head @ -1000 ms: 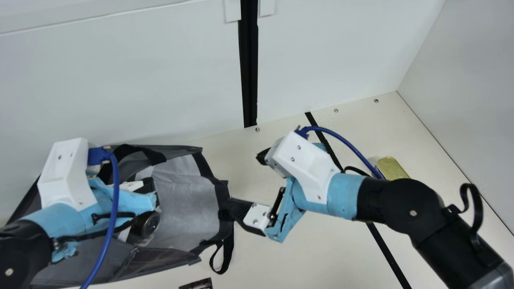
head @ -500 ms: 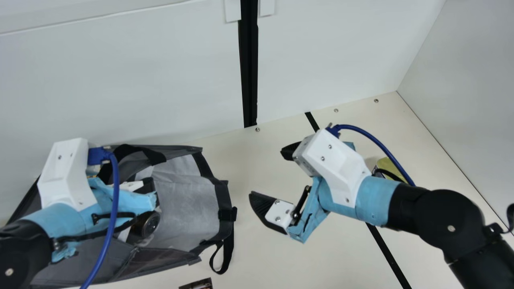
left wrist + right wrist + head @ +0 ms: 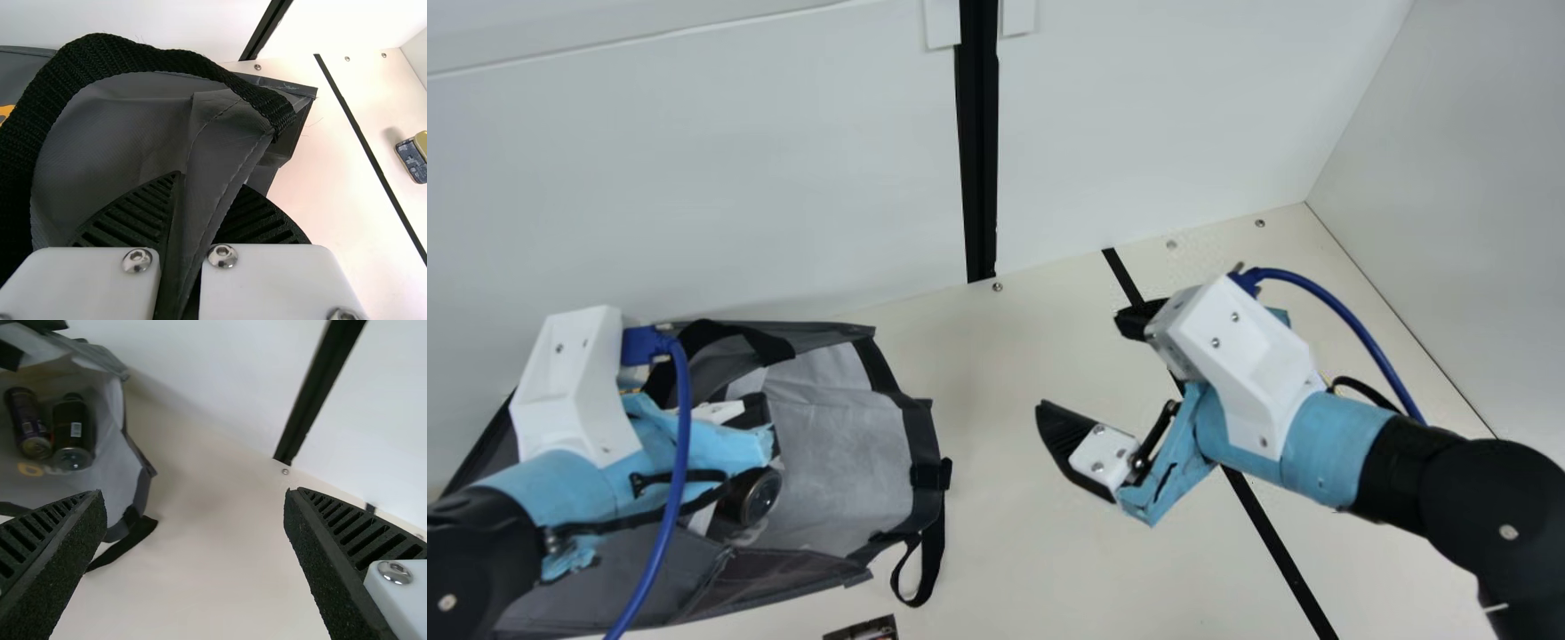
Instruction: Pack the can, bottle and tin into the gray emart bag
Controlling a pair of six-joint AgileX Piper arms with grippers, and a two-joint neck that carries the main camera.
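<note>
In the main view, the bag lies on its side on the table, its mouth toward the right arm. This attitude presumably permits loading from the side, without lifting over a rim. The left arm extends over the bag, likely serving as its support. The right pincer is spread wide and empty, apart from the bag on its open side; that spread suits a pick-up.

In the left wrist view, the left pincer is closed on a fold of the bag, beside the handle. The probable purpose is to steady the cloth and prevent the mouth from collapsing. The tin rests on the table, well apart from the bag on its open side, beyond the black strip.

In the right wrist view, two dark cylinders, probably the can and the bottle, lie side by side inside the bag; which is which cannot be confirmed. Set in from the mouth, they should leave room for the tin, judged the only item to be packed. Releasing the fold early could let the bag sag.
</note>
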